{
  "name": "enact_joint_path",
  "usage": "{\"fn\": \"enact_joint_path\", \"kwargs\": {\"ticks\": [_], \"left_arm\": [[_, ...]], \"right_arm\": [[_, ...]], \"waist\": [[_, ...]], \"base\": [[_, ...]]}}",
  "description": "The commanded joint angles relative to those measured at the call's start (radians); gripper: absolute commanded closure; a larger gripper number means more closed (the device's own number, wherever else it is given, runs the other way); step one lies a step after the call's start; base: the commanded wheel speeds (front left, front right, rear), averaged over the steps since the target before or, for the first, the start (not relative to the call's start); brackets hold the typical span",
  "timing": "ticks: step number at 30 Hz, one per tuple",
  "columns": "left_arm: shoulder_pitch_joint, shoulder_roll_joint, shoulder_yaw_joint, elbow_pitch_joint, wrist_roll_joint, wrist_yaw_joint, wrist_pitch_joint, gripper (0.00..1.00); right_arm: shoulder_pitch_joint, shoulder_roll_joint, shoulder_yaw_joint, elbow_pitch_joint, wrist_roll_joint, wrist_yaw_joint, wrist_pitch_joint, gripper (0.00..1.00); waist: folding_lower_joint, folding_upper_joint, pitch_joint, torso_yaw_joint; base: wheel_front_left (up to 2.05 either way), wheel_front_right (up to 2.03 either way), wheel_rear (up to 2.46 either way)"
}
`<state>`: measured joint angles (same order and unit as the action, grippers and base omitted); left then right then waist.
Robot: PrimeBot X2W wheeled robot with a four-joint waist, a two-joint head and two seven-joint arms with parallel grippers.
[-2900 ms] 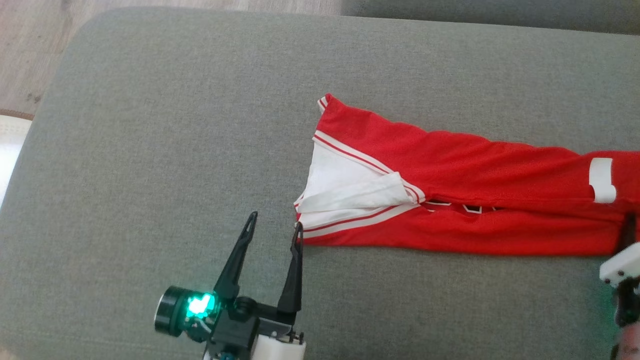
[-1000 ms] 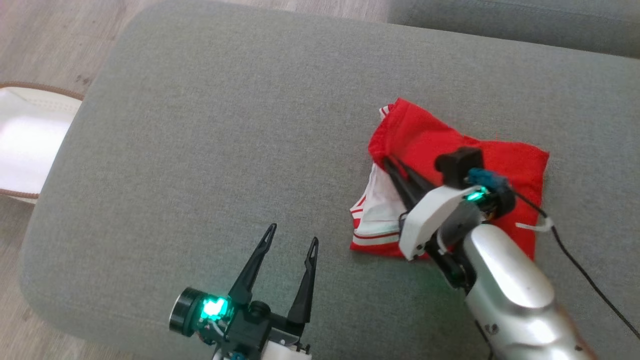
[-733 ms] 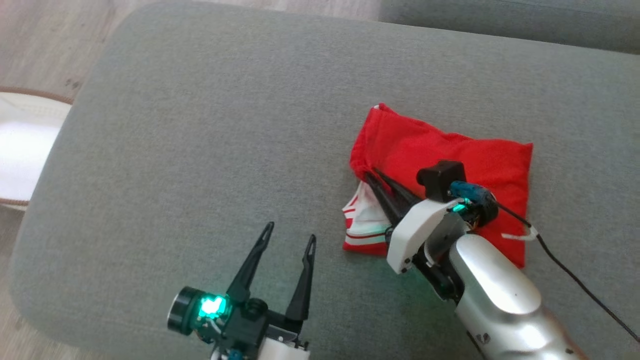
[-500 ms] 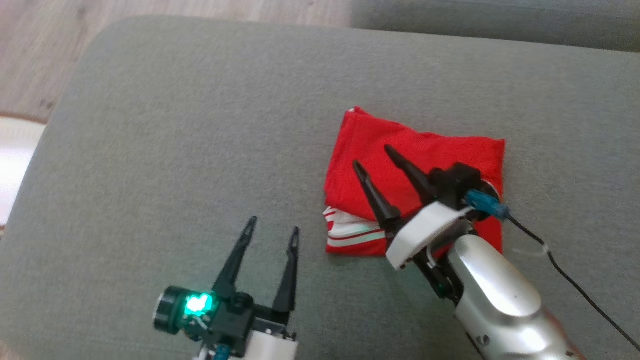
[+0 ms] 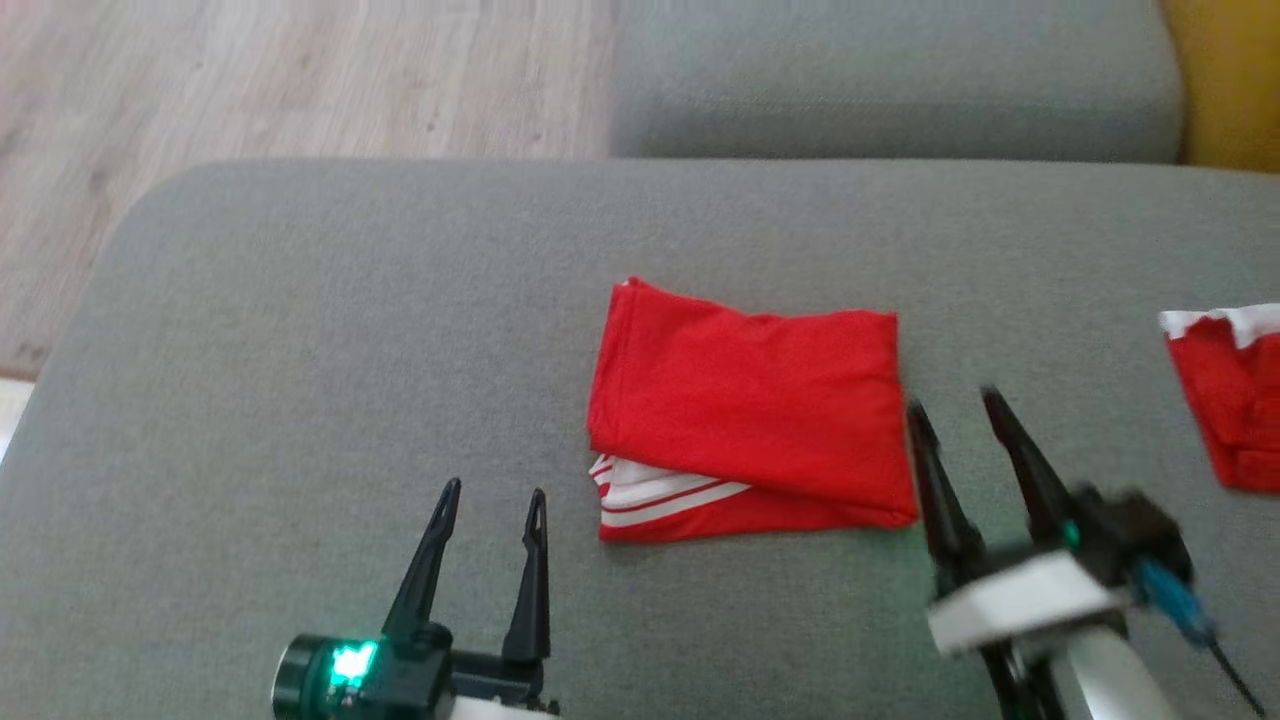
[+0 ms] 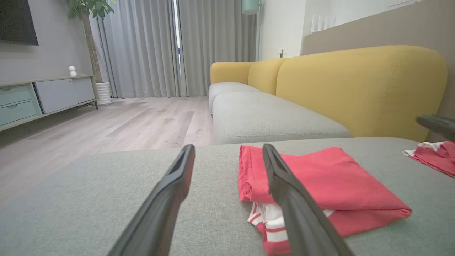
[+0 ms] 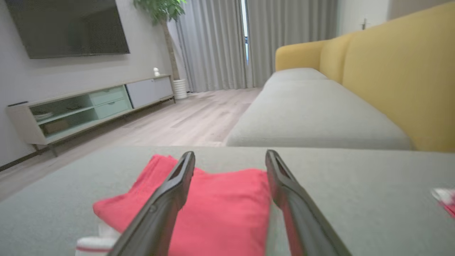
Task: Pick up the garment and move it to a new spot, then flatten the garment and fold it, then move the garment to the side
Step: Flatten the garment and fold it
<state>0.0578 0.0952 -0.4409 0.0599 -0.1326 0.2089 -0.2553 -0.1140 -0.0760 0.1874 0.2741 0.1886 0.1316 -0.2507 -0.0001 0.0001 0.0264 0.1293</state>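
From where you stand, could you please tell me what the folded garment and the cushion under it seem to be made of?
Garment: soft matte red knit, probably jersey; it creases and drapes. Cushion: grey woven upholstery, flecked, matte.

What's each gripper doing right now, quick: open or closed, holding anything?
Left gripper: open, holding nothing.
Right gripper: open, holding nothing, beside the folded red garment.

A broad grey fabric-covered seat cushion (image 5: 300, 350) with rounded corners carries 2 things. A folded red cloth garment (image 5: 745, 400) lies flat near its middle, with white-striped trim peeking out at the garment's 7 o'clock corner. A second red cloth with a white edge (image 5: 1225, 400) lies well apart at 3 o'clock, cut off by the head view's edge.
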Motion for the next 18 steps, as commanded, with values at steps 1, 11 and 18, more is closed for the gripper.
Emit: {"fn": "enact_joint_path", "kwargs": {"ticks": [1,11,18], "left_arm": [[-0.011,-0.014,0.045,-0.036,-0.005,-0.005,-0.006,0.0],[0.08,-0.025,0.086,-0.02,0.006,-0.046,-0.006,0.0],[0.115,-0.029,0.104,-0.009,0.024,-0.065,-0.006,0.0]], "right_arm": [[0.023,-0.003,0.005,-0.048,-0.004,-0.001,-0.011,0.0],[0.286,0.011,-0.101,-0.117,0.003,-0.001,-0.011,0.0],[0.322,0.022,-0.103,-0.126,0.003,-0.001,-0.011,0.0]], "waist": [[0.0001,-0.0001,-0.022,-0.013],[0.0001,-0.0001,-0.105,-0.026],[0.0001,-0.0001,-0.129,-0.037]], "base": [[0.0,0.0,0.0],[0.0,0.0,0.0],[0.0,0.0,0.0]]}}
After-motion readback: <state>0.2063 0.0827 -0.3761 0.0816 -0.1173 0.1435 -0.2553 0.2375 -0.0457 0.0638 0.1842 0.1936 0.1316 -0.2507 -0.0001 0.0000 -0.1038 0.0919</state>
